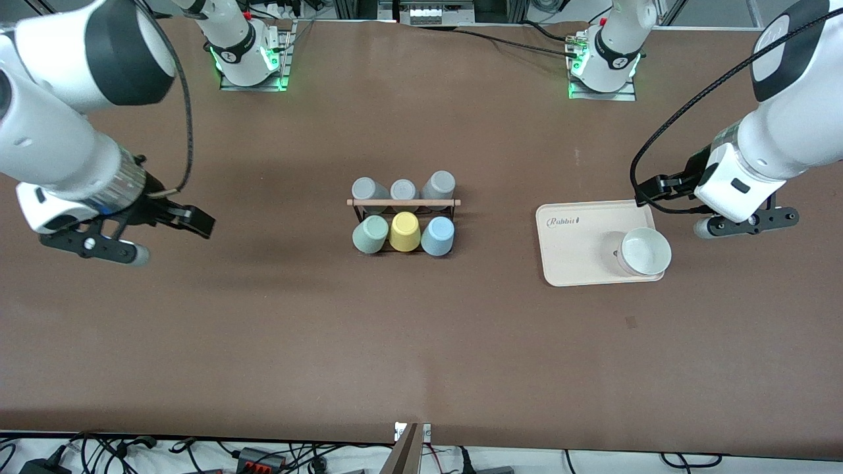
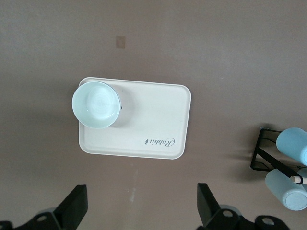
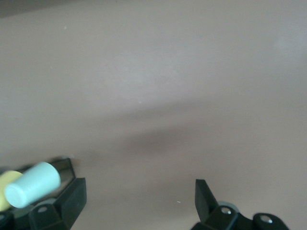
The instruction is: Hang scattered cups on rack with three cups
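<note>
The black wire rack [image 1: 403,203] with a wooden rod stands mid-table. On its pegs nearer the front camera hang the sage-green cup [image 1: 370,234], a yellow cup [image 1: 405,232] and the light blue cup [image 1: 438,236]. Three grey cups [image 1: 403,189] hang on the pegs on its farther face. My left gripper [image 1: 653,187] is open and empty over the cream tray's corner, its fingers [image 2: 76,207] wide apart. My right gripper [image 1: 191,220] is open and empty over bare table toward the right arm's end. The right wrist view shows the sage-green cup [image 3: 33,184]. The left wrist view shows the light blue cup [image 2: 292,143].
A cream rectangular tray [image 1: 573,243] lies toward the left arm's end of the table, with a white bowl [image 1: 645,251] on its corner nearest the front camera. The tray [image 2: 148,120] and bowl [image 2: 96,104] also show in the left wrist view. Cables run along the table's near edge.
</note>
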`<state>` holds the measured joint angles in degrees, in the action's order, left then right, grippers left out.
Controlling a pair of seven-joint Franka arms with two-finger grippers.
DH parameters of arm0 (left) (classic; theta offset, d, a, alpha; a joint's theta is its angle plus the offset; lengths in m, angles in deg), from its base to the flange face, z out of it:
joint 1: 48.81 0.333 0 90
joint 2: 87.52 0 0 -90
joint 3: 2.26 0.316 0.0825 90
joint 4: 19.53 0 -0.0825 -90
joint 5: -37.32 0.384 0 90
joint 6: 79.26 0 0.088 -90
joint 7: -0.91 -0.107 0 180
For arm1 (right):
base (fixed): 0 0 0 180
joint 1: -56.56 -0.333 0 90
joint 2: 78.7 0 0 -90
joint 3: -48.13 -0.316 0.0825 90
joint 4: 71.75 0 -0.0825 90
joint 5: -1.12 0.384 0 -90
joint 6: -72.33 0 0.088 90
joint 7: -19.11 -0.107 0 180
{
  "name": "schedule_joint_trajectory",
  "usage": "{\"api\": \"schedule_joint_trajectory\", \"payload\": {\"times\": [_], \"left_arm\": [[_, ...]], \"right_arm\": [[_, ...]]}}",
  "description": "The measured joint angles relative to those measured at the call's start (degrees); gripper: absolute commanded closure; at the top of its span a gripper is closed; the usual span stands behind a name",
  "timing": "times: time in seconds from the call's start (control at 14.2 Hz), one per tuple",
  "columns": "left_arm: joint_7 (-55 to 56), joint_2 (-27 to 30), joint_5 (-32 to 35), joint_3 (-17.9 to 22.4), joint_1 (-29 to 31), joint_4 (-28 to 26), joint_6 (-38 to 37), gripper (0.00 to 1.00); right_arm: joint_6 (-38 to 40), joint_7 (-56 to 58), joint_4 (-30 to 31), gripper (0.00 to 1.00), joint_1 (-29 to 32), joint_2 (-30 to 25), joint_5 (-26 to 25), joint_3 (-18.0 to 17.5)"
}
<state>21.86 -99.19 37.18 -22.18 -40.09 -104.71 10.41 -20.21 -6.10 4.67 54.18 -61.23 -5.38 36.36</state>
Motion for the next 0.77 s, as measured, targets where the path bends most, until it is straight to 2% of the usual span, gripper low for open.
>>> {"api": "schedule_joint_trajectory", "payload": {"times": [0.28,0.56,0.77], "left_arm": [[0.0,0.0,0.0,0.0,0.0,0.0,0.0,0.0],[0.0,0.0,0.0,0.0,0.1,0.0,0.1,0.0],[0.0,0.0,0.0,0.0,0.1,0.0,0.2,0.0]], "right_arm": [[-0.5,6.1,8.0,0.0,3.6,-7.4,2.4,0.0],[-8.1,8.8,20.4,0.0,4.7,-16.1,4.4,-0.1],[-8.8,10.9,22.8,0.0,4.7,-18.8,5.5,-0.1]]}}
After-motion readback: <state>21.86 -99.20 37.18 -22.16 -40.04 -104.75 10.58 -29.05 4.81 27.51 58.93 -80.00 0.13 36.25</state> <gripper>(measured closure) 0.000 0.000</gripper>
